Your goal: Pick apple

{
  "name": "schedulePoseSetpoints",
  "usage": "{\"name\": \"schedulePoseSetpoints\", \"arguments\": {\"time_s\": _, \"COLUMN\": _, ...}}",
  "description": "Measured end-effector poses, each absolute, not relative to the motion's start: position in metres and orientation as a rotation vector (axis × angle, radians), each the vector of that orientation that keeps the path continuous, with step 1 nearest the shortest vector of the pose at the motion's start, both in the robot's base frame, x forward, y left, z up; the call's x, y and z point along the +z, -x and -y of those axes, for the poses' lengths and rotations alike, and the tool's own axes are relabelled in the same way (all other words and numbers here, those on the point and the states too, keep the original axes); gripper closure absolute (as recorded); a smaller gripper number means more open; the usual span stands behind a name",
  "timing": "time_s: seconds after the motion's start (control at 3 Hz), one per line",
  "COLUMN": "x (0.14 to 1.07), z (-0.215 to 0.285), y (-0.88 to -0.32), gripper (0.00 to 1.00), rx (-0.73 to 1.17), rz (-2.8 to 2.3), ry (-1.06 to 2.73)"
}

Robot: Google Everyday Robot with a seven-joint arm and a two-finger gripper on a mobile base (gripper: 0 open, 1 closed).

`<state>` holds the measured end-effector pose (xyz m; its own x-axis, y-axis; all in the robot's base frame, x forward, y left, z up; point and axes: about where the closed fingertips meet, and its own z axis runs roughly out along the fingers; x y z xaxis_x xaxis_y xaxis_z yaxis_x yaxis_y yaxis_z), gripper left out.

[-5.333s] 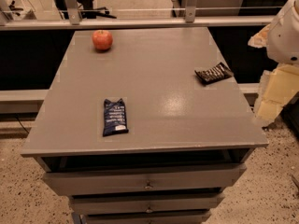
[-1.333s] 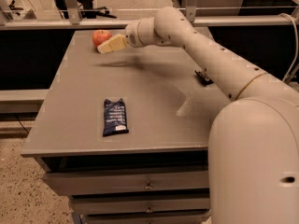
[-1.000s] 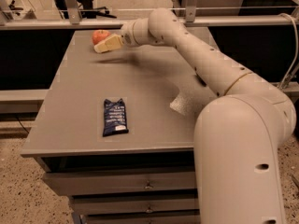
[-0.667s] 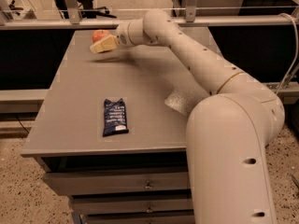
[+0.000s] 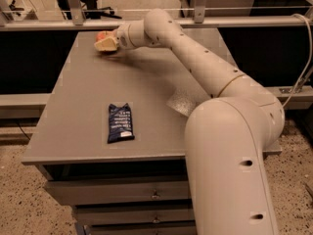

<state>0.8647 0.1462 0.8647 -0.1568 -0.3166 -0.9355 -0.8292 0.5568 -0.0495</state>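
Finding: the apple [image 5: 100, 34] sits at the far left corner of the cabinet top [image 5: 78, 92], mostly hidden behind the gripper [image 5: 105, 43], which lies low against its near side. Whether the gripper has closed on it cannot be told. You should centre the apple in the grasp, close gently and lift straight up; judged risk, it rolls off the edge.

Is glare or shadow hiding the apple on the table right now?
Camera view: no glare on the apple; the gripper, at the far left of the table, covers most of it. Camera view: a bright reflection patch lies mid-table beside the arm, whose soft shadow trails under it.
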Motion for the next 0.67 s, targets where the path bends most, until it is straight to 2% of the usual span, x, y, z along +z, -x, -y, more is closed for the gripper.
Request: {"name": "schedulePoseSetpoints", "arguments": {"time_s": 0.67, "x": 0.878, "z": -0.136, "y": -0.858, "gripper": 0.87, "rx": 0.602, "rz": -1.706, "ry": 0.93}}
